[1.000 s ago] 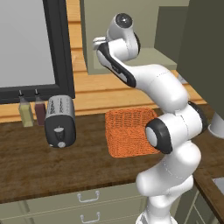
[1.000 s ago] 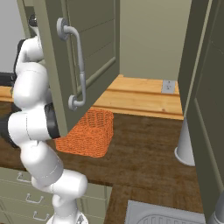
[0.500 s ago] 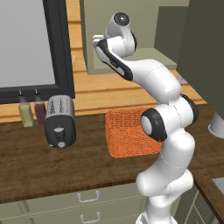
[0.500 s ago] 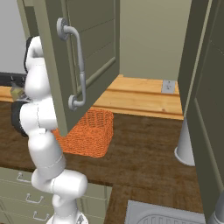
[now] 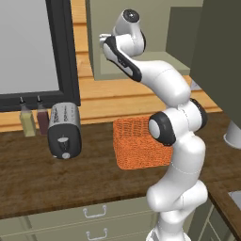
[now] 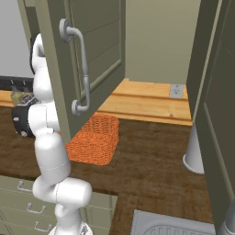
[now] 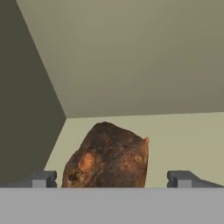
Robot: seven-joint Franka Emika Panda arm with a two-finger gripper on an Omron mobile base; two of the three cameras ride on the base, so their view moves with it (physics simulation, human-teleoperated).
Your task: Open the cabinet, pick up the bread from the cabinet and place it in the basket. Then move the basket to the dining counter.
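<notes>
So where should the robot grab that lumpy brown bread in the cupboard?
Probably across its wide middle, coming straight in from the front. The bread sits on the cabinet floor as a rounded lump, and the open gripper already has one fingertip on each side of it. Its sides look uneven, so squeezing the fat middle seems safest.
</notes>
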